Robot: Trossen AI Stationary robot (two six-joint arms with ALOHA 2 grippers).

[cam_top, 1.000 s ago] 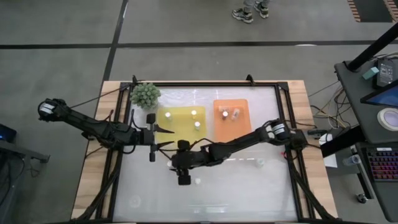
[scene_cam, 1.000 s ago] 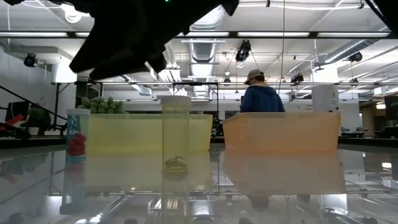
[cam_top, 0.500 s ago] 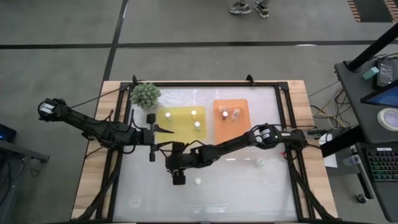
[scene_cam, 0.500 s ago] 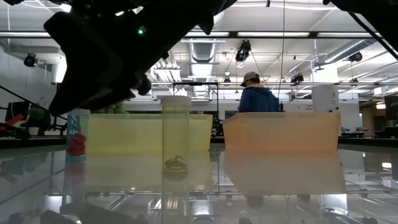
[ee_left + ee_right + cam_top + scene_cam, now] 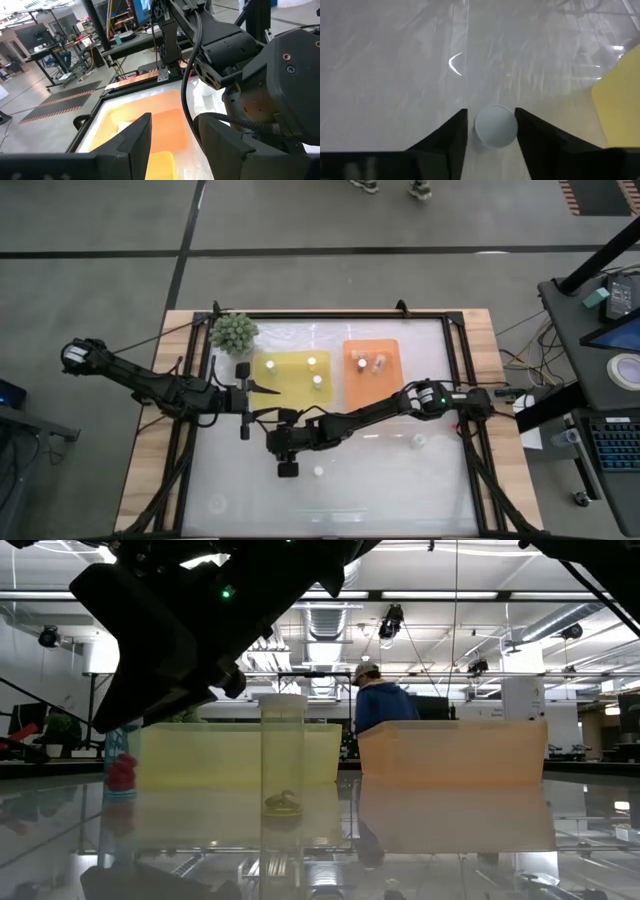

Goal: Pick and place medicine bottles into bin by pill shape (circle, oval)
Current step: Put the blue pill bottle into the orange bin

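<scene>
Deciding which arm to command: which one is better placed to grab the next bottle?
Right. Its open claw already straddles a bottle's white cap; the left claw waits beside the yellow bin.

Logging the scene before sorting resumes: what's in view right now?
Yellow tray: one, table's far middle.
Orange tray: one, right of the yellow one.
Bottles in yellow tray: three, white-capped.
Bottles in orange tray: two.
Loose bottles: about four, on the table; one white cap sits between the right jaws.
Plant: one, green, far left corner.
Person: one, blue top, beyond the table.
Left gripper: jaws open, beside the yellow tray.
Right gripper: jaws open, straddling that cap.
</scene>
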